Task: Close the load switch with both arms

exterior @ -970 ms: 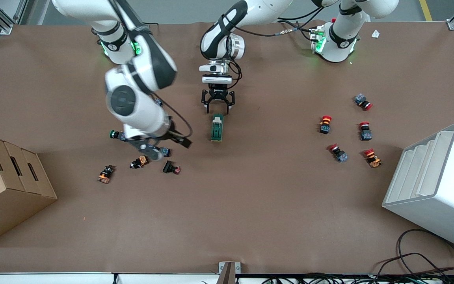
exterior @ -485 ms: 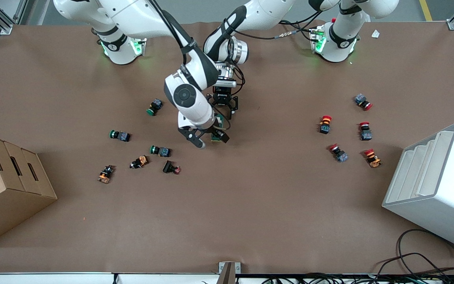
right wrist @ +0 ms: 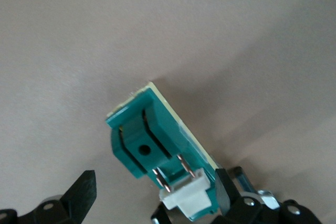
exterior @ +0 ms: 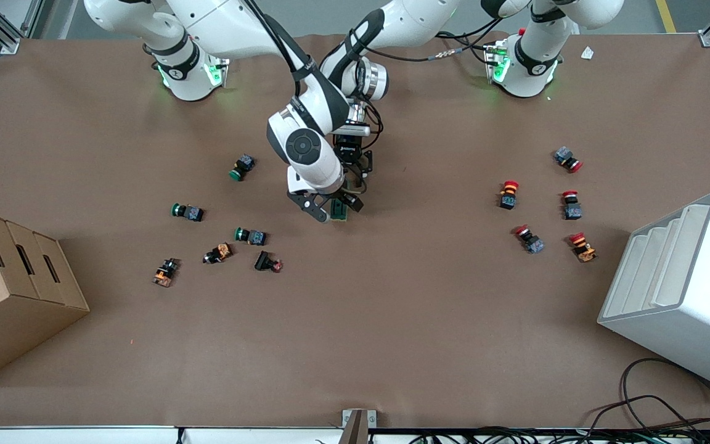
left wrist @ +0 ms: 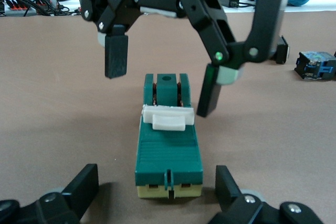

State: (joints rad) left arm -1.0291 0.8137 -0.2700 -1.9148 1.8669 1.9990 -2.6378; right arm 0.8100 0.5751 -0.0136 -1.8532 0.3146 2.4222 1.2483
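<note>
The load switch (exterior: pixel 341 213) lies on the brown table near its middle, dark green with a cream base and a white handle (left wrist: pixel 168 117) across its top. My left gripper (exterior: pixel 350 169) is open low at the switch's end toward the robot bases; its fingers (left wrist: pixel 227 181) flank the cream end (left wrist: pixel 169 190) without touching. My right gripper (exterior: pixel 330 208) is open over the switch's end nearer the front camera and hides most of it. In the left wrist view the right gripper (left wrist: pixel 161 85) straddles the slotted end. In the right wrist view the switch (right wrist: pixel 157 135) and its handle (right wrist: pixel 190 201) lie between the right gripper's (right wrist: pixel 155 184) fingers.
Green, orange and black push-buttons (exterior: pixel 250 235) lie toward the right arm's end, one green one (exterior: pixel 241 166) close by. Red-capped buttons (exterior: pixel 508 193) lie toward the left arm's end. A cardboard box (exterior: pixel 10 290) and a white rack (exterior: pixel 681 290) stand at the table's ends.
My right arm swung from over the push-buttons to the switch and now straddles it. My left gripper stayed low at the switch's end.
</note>
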